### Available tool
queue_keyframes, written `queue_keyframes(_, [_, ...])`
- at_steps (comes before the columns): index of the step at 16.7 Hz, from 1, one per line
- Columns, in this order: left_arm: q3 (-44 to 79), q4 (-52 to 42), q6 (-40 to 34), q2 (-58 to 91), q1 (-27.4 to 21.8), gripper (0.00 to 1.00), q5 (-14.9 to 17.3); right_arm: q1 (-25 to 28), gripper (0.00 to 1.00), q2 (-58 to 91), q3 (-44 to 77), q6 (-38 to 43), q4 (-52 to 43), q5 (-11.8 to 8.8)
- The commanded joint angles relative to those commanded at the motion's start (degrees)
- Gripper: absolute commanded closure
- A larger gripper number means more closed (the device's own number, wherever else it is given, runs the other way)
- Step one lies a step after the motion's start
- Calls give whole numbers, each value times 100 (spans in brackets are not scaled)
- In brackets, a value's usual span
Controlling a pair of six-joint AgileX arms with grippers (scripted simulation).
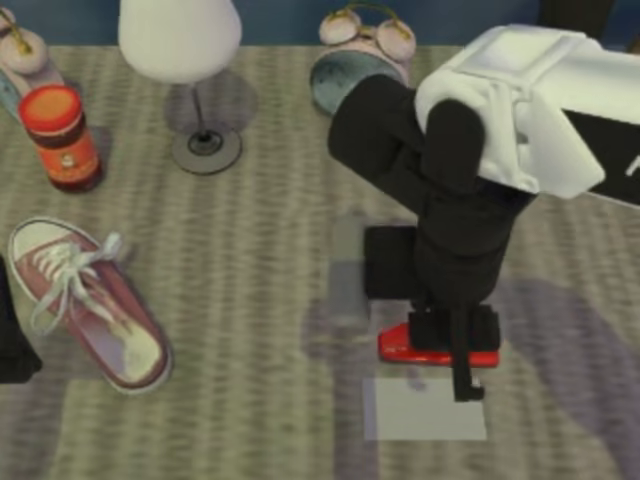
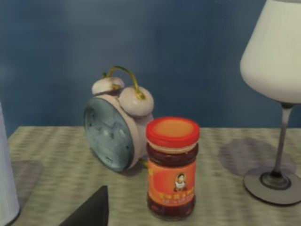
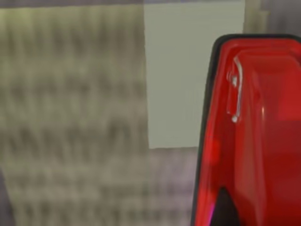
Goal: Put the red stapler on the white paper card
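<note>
The red stapler [image 1: 405, 345] hangs just behind the far edge of the white paper card [image 1: 425, 412], which lies flat near the table's front right. My right gripper [image 1: 455, 345] comes down from above and is shut on the stapler across its middle. In the right wrist view the red stapler [image 3: 254, 132] fills one side, with a dark fingertip [image 3: 225, 209] against it and the pale card [image 3: 188, 70] beyond. My left gripper [image 1: 15, 345] is parked at the table's left edge, open, with nothing in it.
A red-lidded jar [image 1: 62, 138] stands at the back left and a pink shoe [image 1: 90, 305] lies at the left. A white lamp [image 1: 190, 60] and an alarm clock [image 1: 360, 50] stand at the back. A second clock [image 1: 20, 50] sits in the far left corner.
</note>
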Motion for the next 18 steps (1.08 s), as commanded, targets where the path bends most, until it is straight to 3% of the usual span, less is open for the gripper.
queue_keyframes(8, [0,0,0,0,0,0,0,48,100,-9,-96,-120,104,7])
queue_keyframes(18, [0,0,0,0,0,0,0,39,100,576,-1560,-159,2173,14])
